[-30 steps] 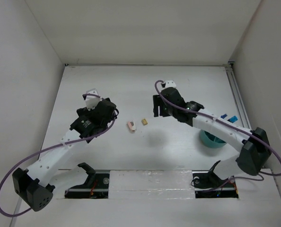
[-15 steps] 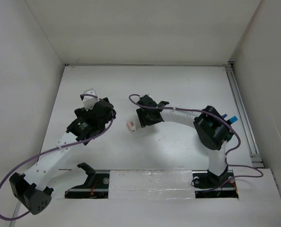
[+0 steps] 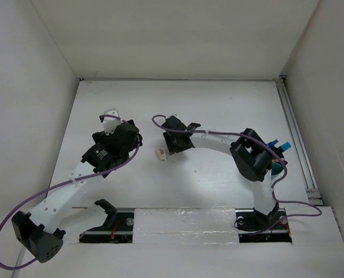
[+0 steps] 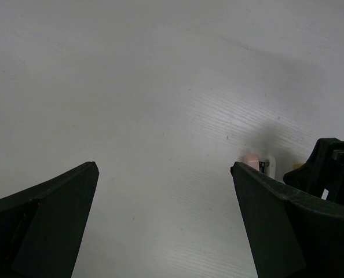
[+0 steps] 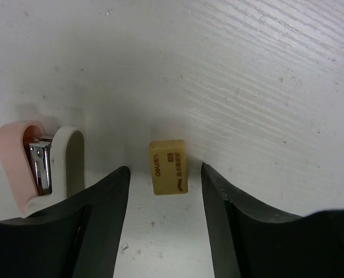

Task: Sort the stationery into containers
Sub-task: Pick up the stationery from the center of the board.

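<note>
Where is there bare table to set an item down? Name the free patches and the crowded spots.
Free: the far strip of table along the back wall, and the patch between the stapler and the near rail. Crowded: the middle, where the right gripper has open jaws either side of the eraser, and the right edge by the cup.

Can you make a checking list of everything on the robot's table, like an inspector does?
Surface: white table, no spills seen.
Job's things: tan eraser and pink-and-white stapler lying apart; teal cup mostly hidden behind the right arm; two blue items near it.
Clutter: nothing seen.
Grippers: right gripper open, straddling the eraser, not touching; left gripper open, empty.
Cables: purple cable looping along each arm.
Surroundings: white walls; metal rail at the right edge.
</note>
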`<move>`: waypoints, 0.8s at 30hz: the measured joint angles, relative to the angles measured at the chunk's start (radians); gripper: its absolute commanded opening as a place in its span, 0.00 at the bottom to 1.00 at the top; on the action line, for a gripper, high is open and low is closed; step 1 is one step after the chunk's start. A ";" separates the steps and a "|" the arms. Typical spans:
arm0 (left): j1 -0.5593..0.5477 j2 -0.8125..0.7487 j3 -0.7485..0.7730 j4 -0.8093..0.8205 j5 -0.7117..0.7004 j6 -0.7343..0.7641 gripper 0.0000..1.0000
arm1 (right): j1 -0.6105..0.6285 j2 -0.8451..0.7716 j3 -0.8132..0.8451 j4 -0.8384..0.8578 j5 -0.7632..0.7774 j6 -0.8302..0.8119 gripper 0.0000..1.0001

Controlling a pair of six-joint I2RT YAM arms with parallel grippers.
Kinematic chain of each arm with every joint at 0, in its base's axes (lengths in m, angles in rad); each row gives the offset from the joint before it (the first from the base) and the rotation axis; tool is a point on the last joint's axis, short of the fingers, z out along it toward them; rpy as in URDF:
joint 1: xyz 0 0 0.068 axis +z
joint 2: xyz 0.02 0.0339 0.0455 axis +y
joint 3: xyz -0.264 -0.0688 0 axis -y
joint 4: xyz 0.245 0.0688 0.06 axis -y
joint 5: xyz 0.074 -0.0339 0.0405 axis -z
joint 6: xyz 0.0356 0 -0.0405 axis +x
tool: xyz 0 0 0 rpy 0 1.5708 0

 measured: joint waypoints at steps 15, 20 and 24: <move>0.000 0.000 0.000 0.016 0.016 0.009 1.00 | 0.004 -0.012 -0.011 -0.005 0.039 -0.004 0.00; 0.000 -0.001 0.000 0.020 0.021 0.011 1.00 | -0.016 -0.237 -0.163 -0.041 0.055 0.010 0.00; 0.000 -0.011 0.000 0.023 0.027 0.014 1.00 | -0.047 -0.547 -0.206 -0.092 0.104 0.034 0.00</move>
